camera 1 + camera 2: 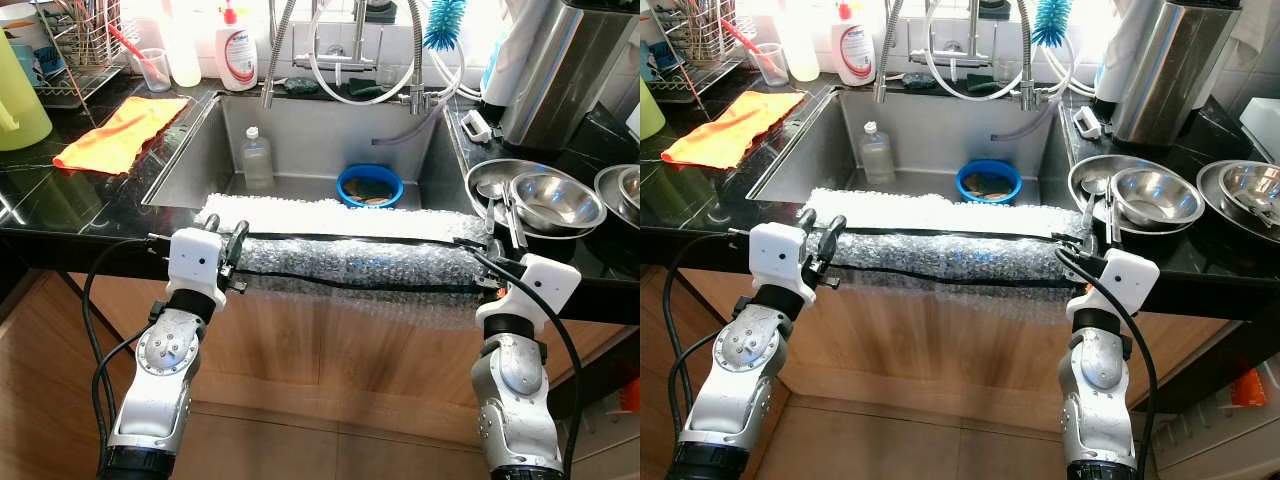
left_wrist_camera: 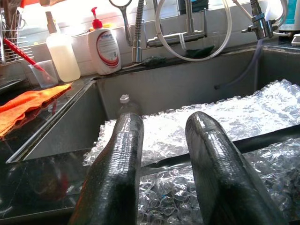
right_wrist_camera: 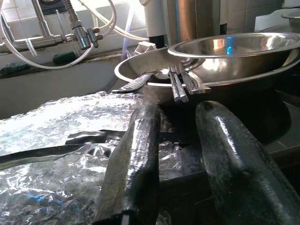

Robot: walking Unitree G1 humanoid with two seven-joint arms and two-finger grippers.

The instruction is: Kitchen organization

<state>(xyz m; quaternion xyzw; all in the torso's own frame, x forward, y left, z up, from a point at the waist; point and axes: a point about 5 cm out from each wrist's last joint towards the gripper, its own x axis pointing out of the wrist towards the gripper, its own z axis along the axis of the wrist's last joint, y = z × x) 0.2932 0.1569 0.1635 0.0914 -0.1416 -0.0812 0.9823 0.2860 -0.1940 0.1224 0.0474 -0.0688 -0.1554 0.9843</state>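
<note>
With the left gripper [image 2: 164, 164] and right gripper [image 3: 183, 159] both spread, the bubble wrap [image 1: 350, 262] could be dragged off the sink [image 1: 190, 160] edge.

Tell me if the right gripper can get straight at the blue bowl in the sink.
Probably not straight. The right gripper sits at the counter's front edge by the bubble wrap, which lies across the front of the sink. The blue bowl is low in the basin beyond, so the arm must lift over the wrap.
</note>
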